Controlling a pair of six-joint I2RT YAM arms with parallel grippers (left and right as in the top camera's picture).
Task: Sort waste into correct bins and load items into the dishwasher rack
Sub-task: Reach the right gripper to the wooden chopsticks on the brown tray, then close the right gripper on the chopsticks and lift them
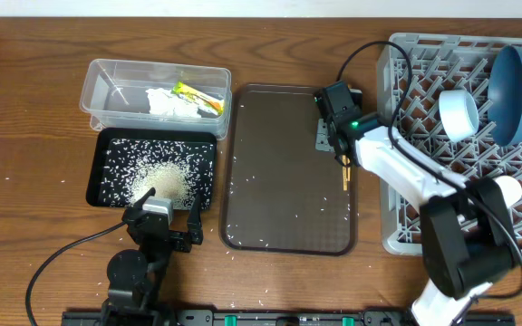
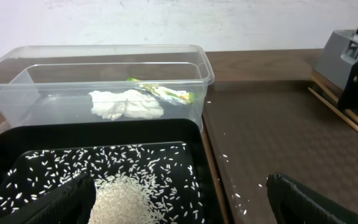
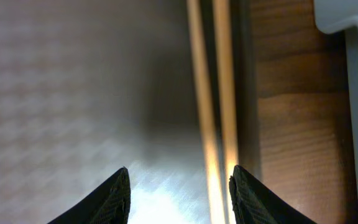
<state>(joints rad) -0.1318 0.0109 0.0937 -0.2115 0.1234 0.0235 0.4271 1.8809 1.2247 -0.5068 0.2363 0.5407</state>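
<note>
Right gripper (image 3: 182, 186) jaws apart, straddling chopsticks (image 3: 224, 93), seemingly not touching; left gripper (image 1: 166, 222) spread wide beside black tray (image 1: 107, 149)

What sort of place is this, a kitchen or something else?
Probably a robot test bench staged for dish clearing, not a real kitchen: a grey dishwasher rack on a wooden table, a black tray of loose rice, a white robot arm.

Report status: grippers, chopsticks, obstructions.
Left gripper open, above black tray. Right gripper open, straddling chopsticks at right edge of brown tray, not gripped. Nothing blocking.
</note>
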